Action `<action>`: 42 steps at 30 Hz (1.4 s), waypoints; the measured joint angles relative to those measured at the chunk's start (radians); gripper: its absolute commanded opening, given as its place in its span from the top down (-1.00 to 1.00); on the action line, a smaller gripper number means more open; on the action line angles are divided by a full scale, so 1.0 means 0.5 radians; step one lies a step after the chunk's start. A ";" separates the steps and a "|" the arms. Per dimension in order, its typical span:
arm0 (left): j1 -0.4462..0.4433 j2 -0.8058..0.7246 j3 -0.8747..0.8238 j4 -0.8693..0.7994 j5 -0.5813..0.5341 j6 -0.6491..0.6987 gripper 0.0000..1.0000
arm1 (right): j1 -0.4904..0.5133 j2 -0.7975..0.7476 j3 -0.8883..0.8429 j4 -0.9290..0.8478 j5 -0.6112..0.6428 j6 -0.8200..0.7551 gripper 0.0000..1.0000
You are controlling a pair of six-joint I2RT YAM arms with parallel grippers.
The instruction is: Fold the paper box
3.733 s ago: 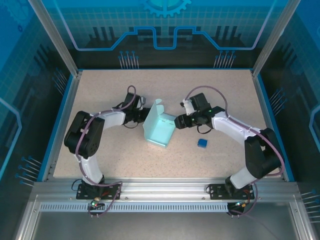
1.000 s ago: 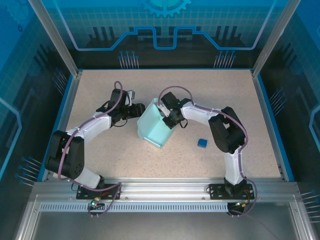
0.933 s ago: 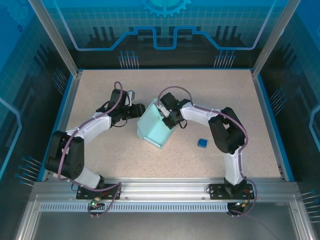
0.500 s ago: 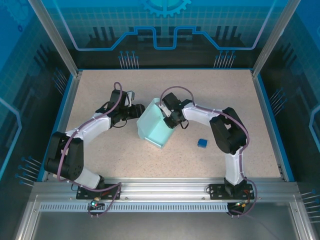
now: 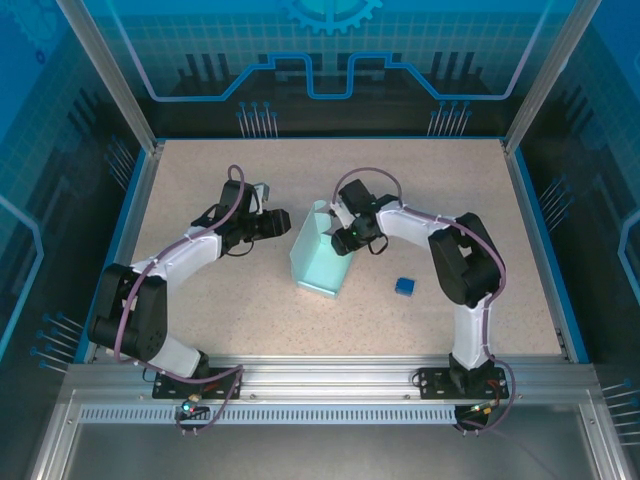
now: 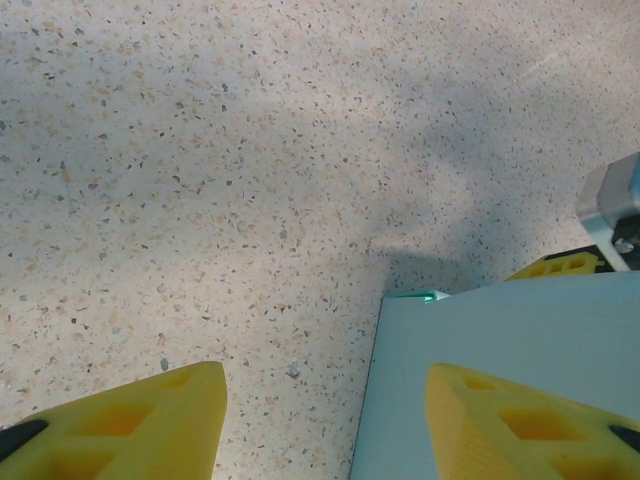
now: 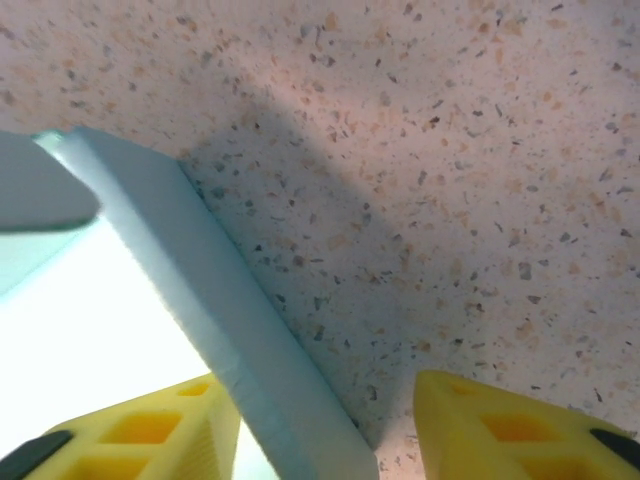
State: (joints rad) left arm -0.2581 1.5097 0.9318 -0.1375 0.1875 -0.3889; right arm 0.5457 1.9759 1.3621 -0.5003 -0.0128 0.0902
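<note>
Aqua paper box (image 5: pixel 318 258) upright on desk (image 5: pixel 420 180). Right claw (image 5: pixel 345 240) parted, straddling box wall edge, gripping nothing. Left claw (image 5: pixel 282 225) parted at box's left edge, holding nothing. Open desk beyond; blue cube (image 5: pixel 404 286) to right.

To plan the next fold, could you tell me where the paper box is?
In the top view, the paper box stands near the centre of the table, left of the small blue cube.

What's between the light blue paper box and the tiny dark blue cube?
Nothing but bare speckled tabletop, seen from the top camera.
</note>
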 measured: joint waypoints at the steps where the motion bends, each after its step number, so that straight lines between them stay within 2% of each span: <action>1: 0.000 0.000 0.000 0.000 0.000 -0.001 -0.14 | -0.007 -0.012 -0.004 0.002 -0.018 0.009 -0.11; 5: 0.000 0.000 0.000 0.000 0.000 0.000 -0.16 | -0.047 -0.082 -0.034 0.029 -0.092 0.047 -0.26; 10: 0.000 -0.032 -0.023 0.007 0.002 -0.002 -0.17 | -0.108 -0.309 -0.228 0.077 -0.164 0.119 -0.32; 14: 0.000 -0.175 -0.144 0.032 0.027 -0.027 -0.18 | -0.157 -0.720 -0.539 0.040 -0.079 0.261 -0.39; 17: 0.000 -0.343 -0.269 0.047 0.031 -0.064 -0.19 | -0.165 -1.104 -0.777 -0.057 0.064 0.414 -0.60; 21: 0.000 -0.507 -0.355 0.069 0.028 -0.091 -0.19 | -0.188 -1.455 -1.020 -0.220 0.239 0.579 -0.72; 25: 0.000 -0.581 -0.369 0.098 0.027 -0.114 -0.20 | -0.230 -1.434 -1.094 -0.345 0.359 0.697 -0.73; 32: 0.000 -0.599 -0.369 0.111 0.027 -0.113 -0.20 | -0.225 -1.156 -1.094 -0.355 0.440 0.842 -0.64; 42: 0.000 -0.599 -0.369 0.111 0.028 -0.112 -0.20 | -0.137 -0.962 -1.093 -0.268 0.484 0.964 -0.24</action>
State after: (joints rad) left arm -0.2581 1.2102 0.7471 -0.0818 0.2016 -0.4450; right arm 0.4774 1.4948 0.8154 -0.6342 0.2295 0.5724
